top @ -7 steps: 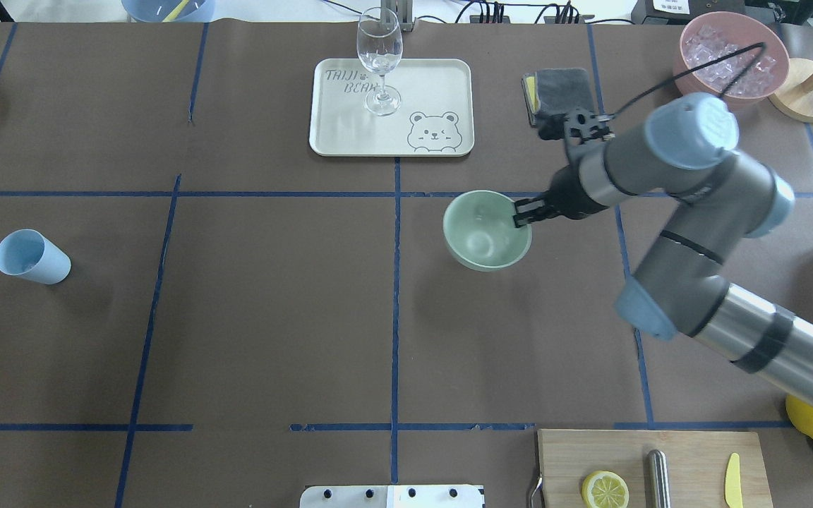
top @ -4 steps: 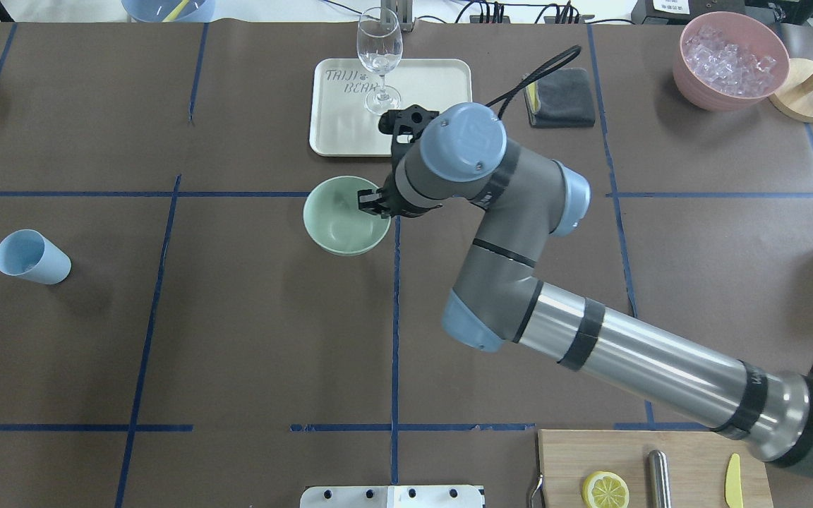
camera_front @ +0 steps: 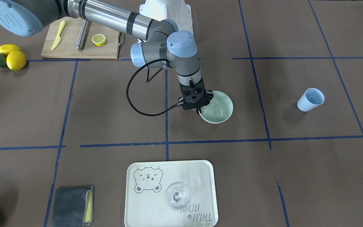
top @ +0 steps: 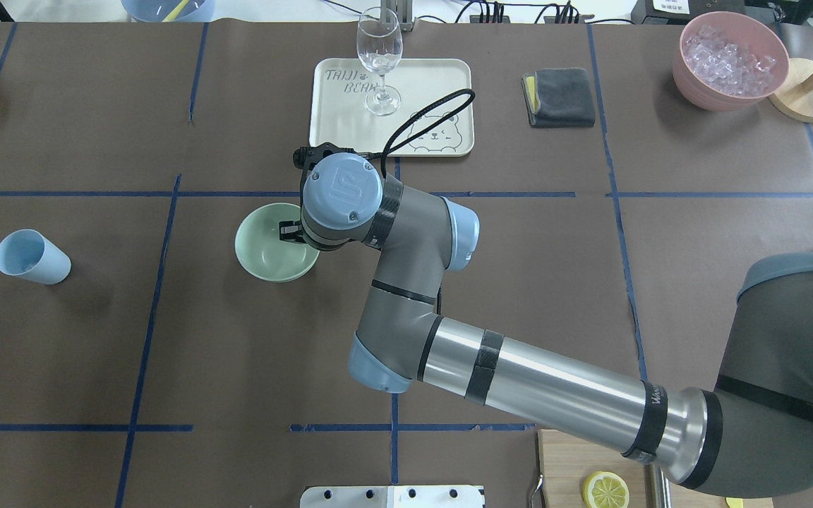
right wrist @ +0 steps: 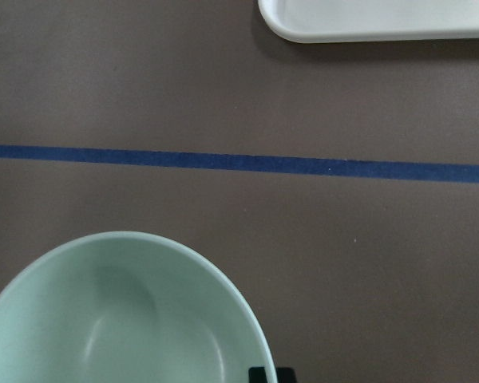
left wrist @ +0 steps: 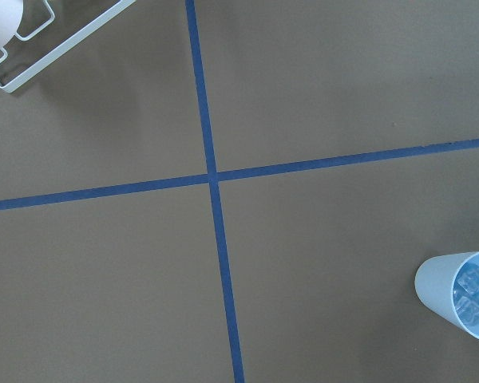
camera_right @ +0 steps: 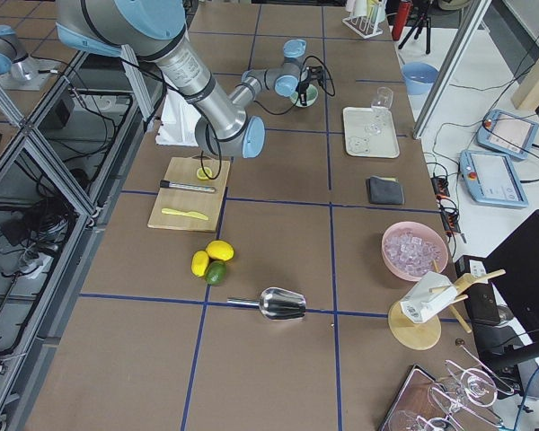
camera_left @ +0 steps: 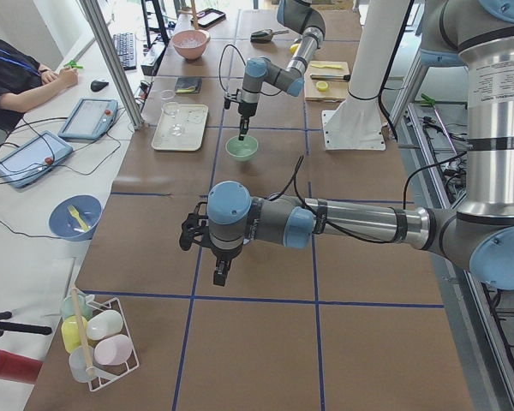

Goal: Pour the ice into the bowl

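While your right pincer [top: 292, 231] clamped the bowl [top: 265, 252] rim, placement seemed the step. Next called for grasping the cup [top: 31, 256] of ice [left wrist: 471, 291].

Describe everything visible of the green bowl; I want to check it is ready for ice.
The bowl is round, pale mint green, smooth and matte, with no markings. It stands upright and empty, no ice inside, on or just above the brown table, near its middle. The right gripper pinches its rim; nothing else touches it.
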Robot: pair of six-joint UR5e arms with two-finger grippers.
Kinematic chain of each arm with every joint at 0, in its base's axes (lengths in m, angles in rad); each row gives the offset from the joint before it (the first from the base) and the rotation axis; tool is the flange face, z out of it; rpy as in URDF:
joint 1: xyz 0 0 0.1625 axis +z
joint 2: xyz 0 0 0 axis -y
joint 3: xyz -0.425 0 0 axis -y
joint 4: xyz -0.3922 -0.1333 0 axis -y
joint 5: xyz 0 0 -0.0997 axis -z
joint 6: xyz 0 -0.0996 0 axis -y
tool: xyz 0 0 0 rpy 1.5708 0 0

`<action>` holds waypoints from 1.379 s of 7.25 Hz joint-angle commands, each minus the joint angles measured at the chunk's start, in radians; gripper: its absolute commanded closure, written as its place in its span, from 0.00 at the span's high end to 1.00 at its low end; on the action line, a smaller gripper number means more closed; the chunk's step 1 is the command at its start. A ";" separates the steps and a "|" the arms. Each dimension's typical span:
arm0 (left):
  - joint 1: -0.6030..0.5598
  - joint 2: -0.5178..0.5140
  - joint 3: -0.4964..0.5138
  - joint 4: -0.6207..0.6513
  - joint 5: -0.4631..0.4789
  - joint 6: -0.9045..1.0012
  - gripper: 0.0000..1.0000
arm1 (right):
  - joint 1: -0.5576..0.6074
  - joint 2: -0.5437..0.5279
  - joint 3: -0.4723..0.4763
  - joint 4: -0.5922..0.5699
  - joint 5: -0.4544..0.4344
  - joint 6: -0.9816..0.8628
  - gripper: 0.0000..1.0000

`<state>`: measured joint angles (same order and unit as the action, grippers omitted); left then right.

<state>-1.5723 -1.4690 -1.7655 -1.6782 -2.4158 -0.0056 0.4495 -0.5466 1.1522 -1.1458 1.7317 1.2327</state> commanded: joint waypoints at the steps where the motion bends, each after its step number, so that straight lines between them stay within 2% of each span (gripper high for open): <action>1: 0.000 0.001 0.000 0.000 0.000 -0.001 1.00 | -0.006 0.005 -0.003 0.000 -0.004 0.017 0.97; 3: 0.000 -0.001 0.000 -0.003 0.001 -0.001 1.00 | -0.002 0.004 0.015 -0.003 -0.001 0.013 1.00; 4: 0.000 -0.001 0.000 -0.024 0.001 -0.001 1.00 | 0.030 -0.002 0.058 -0.056 0.012 -0.001 1.00; 5: 0.002 -0.001 0.012 -0.090 0.009 -0.001 1.00 | 0.084 -0.010 0.099 -0.159 0.057 -0.039 1.00; 6: 0.002 -0.001 0.009 -0.109 0.004 -0.002 1.00 | 0.157 -0.036 0.148 -0.261 0.122 -0.171 1.00; 8: 0.003 -0.008 0.014 -0.222 0.004 -0.004 1.00 | 0.373 -0.224 0.265 -0.299 0.349 -0.490 1.00; 10: 0.005 -0.007 0.035 -0.361 0.004 -0.011 1.00 | 0.547 -0.446 0.337 -0.299 0.406 -0.858 1.00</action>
<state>-1.5684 -1.4758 -1.7437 -1.9606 -2.4112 -0.0137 0.8826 -0.8582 1.4447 -1.4418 2.0886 0.5990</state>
